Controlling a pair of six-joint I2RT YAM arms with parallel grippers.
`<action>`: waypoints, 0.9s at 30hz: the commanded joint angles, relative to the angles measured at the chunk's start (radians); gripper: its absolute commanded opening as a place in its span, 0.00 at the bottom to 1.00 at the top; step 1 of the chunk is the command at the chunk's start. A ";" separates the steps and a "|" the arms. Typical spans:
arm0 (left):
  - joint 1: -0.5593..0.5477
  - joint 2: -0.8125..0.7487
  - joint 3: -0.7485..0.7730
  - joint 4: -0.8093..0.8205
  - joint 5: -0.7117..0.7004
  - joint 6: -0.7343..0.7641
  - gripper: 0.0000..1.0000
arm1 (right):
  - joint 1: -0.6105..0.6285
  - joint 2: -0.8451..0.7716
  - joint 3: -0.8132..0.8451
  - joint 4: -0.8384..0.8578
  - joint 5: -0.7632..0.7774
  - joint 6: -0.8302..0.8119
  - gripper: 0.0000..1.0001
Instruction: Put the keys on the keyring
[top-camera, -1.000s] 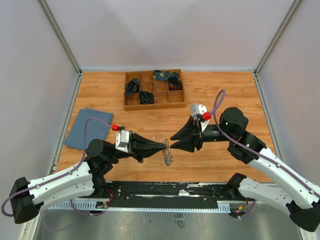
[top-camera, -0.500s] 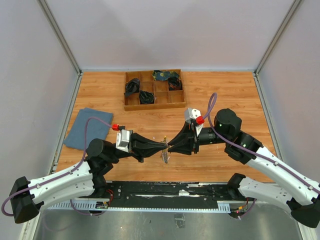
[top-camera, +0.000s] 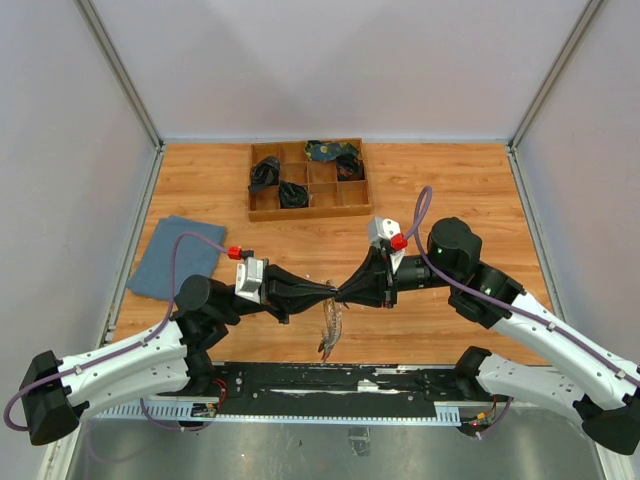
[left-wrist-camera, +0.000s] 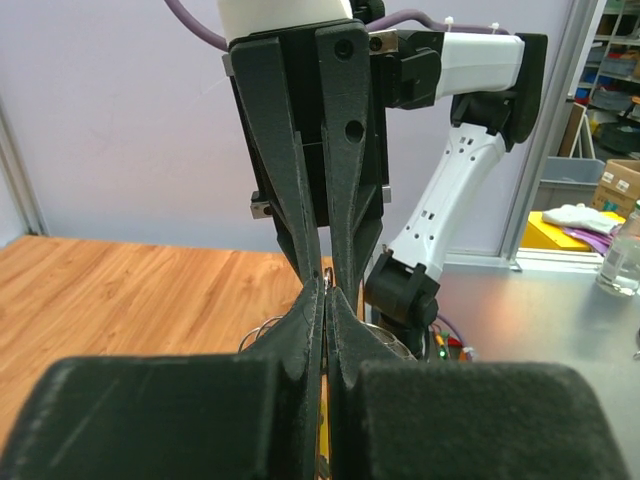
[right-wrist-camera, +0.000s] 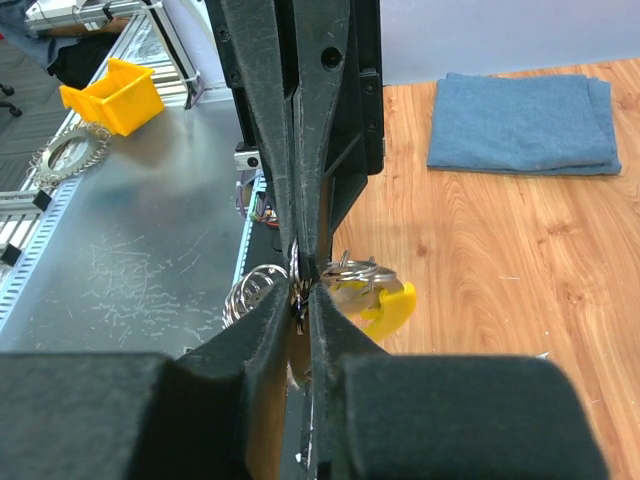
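Observation:
Both grippers meet tip to tip above the table's front middle. My left gripper (top-camera: 331, 291) (left-wrist-camera: 325, 292) is shut on the thin metal keyring (left-wrist-camera: 262, 331), whose wire loops show on either side of its fingers. My right gripper (top-camera: 342, 294) (right-wrist-camera: 303, 292) faces it and is shut on the keys where they join the keyring (right-wrist-camera: 362, 268). The ring's curved yellow piece (right-wrist-camera: 393, 306) hangs just right of the right fingers. The bunch of silvery keys (top-camera: 329, 332) dangles below the fingertips, slanting down to the left. The exact contact between the pads is hidden.
A blue cloth (top-camera: 175, 255) (right-wrist-camera: 525, 120) lies at the table's left. A wooden divided tray (top-camera: 262, 213) with dark items stands at the back centre. A yellow bin (right-wrist-camera: 115, 95) sits on the metal bench beyond the table's near edge.
My right gripper has closed at the left gripper's tips. The key bunch now hangs lower and slants to the left.

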 joint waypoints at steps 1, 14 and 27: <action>0.005 -0.005 0.044 0.068 0.006 -0.001 0.00 | 0.011 -0.002 0.017 0.006 0.010 -0.020 0.06; 0.005 -0.036 0.046 0.000 -0.014 0.008 0.13 | 0.011 0.013 0.162 -0.331 0.100 -0.206 0.00; 0.005 -0.039 0.121 -0.238 -0.083 0.117 0.42 | 0.137 0.265 0.596 -1.043 0.505 -0.487 0.00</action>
